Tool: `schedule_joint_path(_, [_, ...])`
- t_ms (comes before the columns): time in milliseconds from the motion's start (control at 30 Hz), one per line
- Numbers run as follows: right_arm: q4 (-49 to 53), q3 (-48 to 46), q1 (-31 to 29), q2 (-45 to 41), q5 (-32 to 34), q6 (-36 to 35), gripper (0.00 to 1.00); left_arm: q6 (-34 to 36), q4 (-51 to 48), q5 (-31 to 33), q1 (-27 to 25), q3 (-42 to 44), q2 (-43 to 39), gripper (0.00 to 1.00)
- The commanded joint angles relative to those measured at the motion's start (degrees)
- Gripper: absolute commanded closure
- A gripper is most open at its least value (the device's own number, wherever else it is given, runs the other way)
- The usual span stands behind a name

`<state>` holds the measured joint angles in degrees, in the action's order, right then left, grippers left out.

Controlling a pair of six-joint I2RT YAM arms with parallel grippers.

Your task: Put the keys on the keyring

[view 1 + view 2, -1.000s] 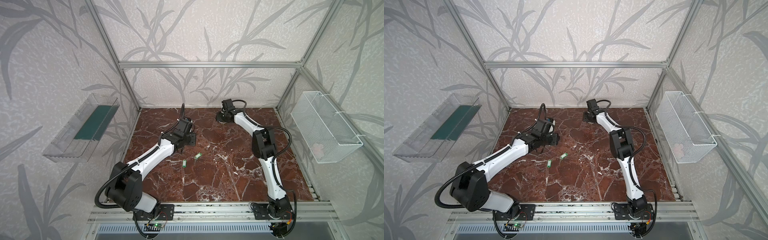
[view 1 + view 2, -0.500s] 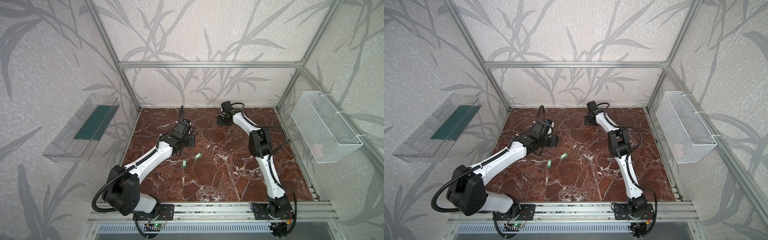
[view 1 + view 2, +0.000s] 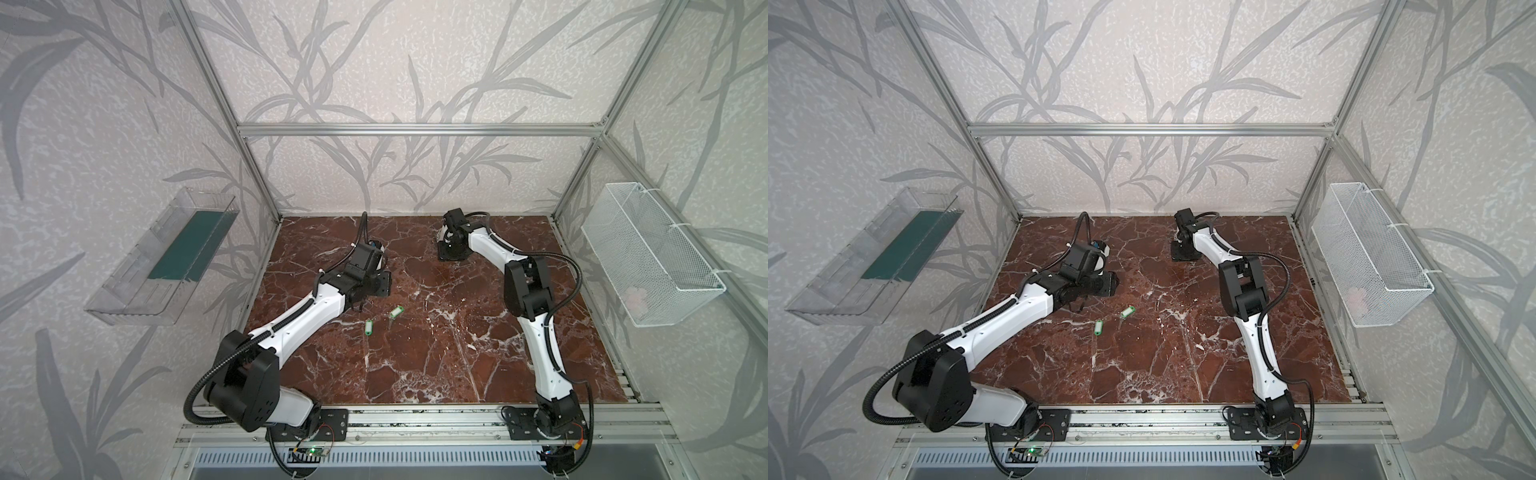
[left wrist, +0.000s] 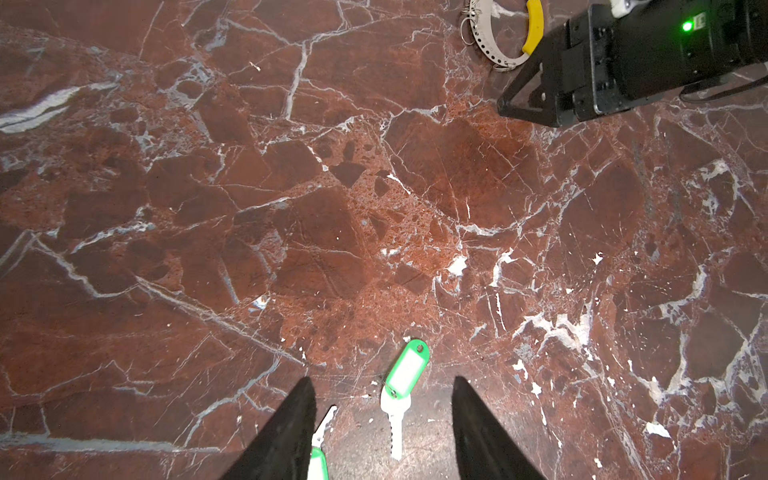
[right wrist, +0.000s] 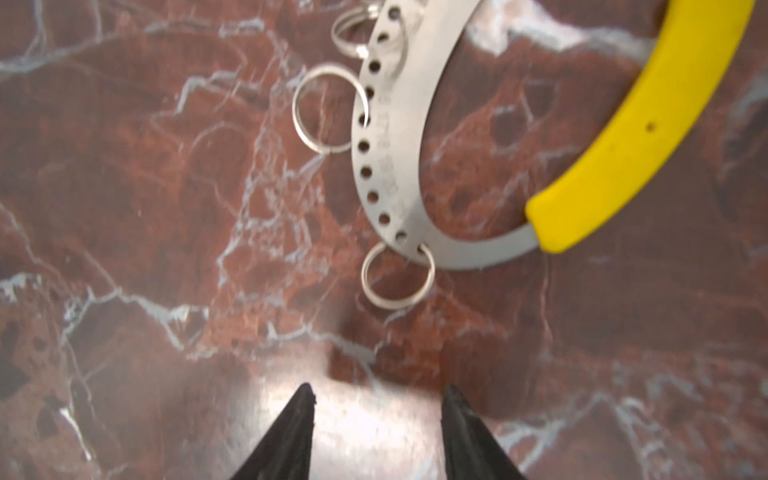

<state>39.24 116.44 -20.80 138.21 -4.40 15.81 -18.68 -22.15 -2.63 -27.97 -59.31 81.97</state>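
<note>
On the red-brown marble tabletop (image 3: 436, 357), both top views: two small metal keys with green oblong white-labelled tags (image 3: 368, 326) lay flat left of centre, near each other but not touching. The black left gripper (image 3: 374, 291) hung just behind them, angled down. The black right gripper (image 3: 452, 251) sat low at the back of the tabletop, well apart from the keys.

Containers:
- A clear plastic tray (image 3: 137, 291) on the left wall held a dark green flat sheet (image 3: 189, 245) on its floor.
- A white wire-mesh basket (image 3: 623, 232) on the right wall held a pale pinkish item (image 3: 636, 297) at its near end, too faint to identify.
- Both keys were on the tabletop, outside both containers.

Left wrist view: the left gripper's jaws were spread and pinched nothing. One key lay on the marble between the fingertips, tag pointing away from the gripper and blade toward it. The second key was partly hidden behind one finger (image 4: 291, 428). A large flat grey perforated metal keyring (image 4: 481, 39) with a yellow curved sleeve (image 4: 535, 25) lay far across the tabletop. The right gripper was right beside it; I couldn't tell whether they touched.

Right wrist view (blurred): the right gripper's jaws were spread and empty, with the tips low over the marble, short of the keyring. The keyring lay flat just ahead of the tips. Small metal split rings (image 5: 397, 276) were threaded through holes in its band, one of them nearest the fingertips.
</note>
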Motion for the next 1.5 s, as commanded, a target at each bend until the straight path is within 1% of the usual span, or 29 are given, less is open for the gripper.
schedule_joint_path(0, [-4.61,-2.62,-0.3,-5.45,2.0,-1.83,0.5,-0.31,0.55,-0.84,0.25,0.93,-0.76,0.46])
schedule_joint_path(133, [-11.97,-4.5,-0.34,-5.84,2.81,-1.62,0.47,-0.12,0.62,-1.32,0.2,0.86,-0.5,0.46])
schedule_joint_path(267, [-12.67,-0.33,-0.3,-2.22,1.6,-2.07,0.44,-0.13,0.55,-1.5,0.21,0.93,-0.5,0.45])
schedule_joint_path(400, [-6.15,10.54,-0.15,5.05,0.88,-2.53,0.42,-0.13,0.51,-1.58,0.22,1.3,-0.81,0.45])
schedule_joint_path(567, [7.35,28.17,-0.03,15.27,-1.23,-3.58,0.41,0.3,-0.29,-0.81,0.23,1.5,-1.43,0.45])
schedule_joint_path(667, [13.77,34.08,0.18,18.38,-0.93,-3.44,0.41,0.4,-0.29,-0.29,0.2,1.82,-2.14,0.45])
schedule_joint_path(733, [15.34,33.87,0.27,18.1,-0.31,-2.76,0.41,0.31,-0.3,-0.14,0.22,1.89,-2.33,0.45])
schedule_joint_path(867, [15.87,29.86,0.27,15.76,-0.32,-1.4,0.41,-0.12,-0.19,-0.5,0.2,1.99,-2.4,0.45])
schedule_joint_path(1033, [21.98,30.18,0.16,14.97,-1.4,-1.41,0.41,-1.0,0.16,-1.45,0.19,2.13,-2.31,0.44])
schedule_joint_path(1133, [23.6,25.86,-0.15,12.54,-2.19,-1.61,0.43,-1.74,0.62,-1.95,0.12,2.92,-2.72,0.44])
schedule_joint_path(1200, [21.71,19.36,-0.68,8.63,-2.12,-2.1,0.43,-2.23,1.29,-2.21,0.13,3.6,-3.07,0.44])
schedule_joint_path(1300, [15.03,4.8,-1.18,0.57,-1.05,-0.52,0.44,-2.94,2.08,-2.65,0.04,4.63,-3.57,0.44])
schedule_joint_path(1367, [9.3,-6.24,-1.26,-5.45,-1.57,1.3,0.44,-3.25,2.46,-3.11,-0.05,5.28,-3.9,0.45])
schedule_joint_path(1467, [3.63,-19.34,-1.63,-13.42,-2.22,2.98,0.46,-3.29,2.62,-3.5,-0.3,5.92,-4.29,0.44])
